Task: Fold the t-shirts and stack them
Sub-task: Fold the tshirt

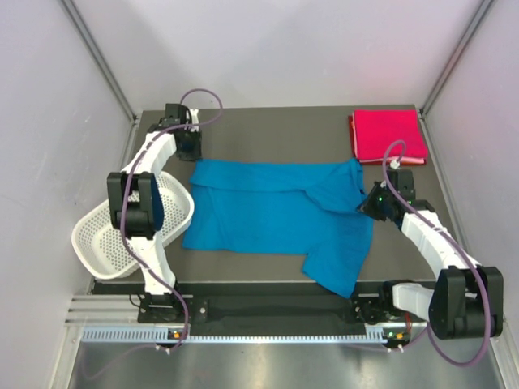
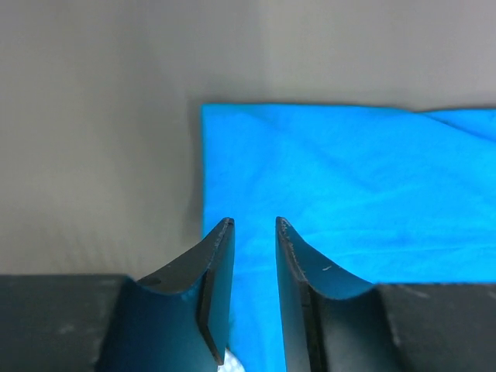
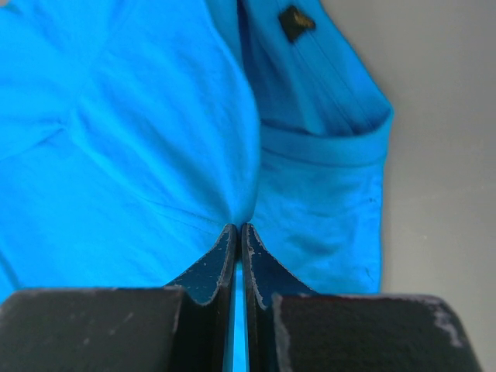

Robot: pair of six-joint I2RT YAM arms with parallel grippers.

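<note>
Blue t-shirt (image 1: 268, 215) pinched in right claw (image 3: 239, 227)

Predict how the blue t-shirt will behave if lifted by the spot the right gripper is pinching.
Probably floppy: the blue t-shirt puckers into creases where the right gripper pinches it, so it should drape, not hold shape. Likely light: it lies thin and flat on the table. Pushed, it may bunch, as its wrinkles suggest.
</note>
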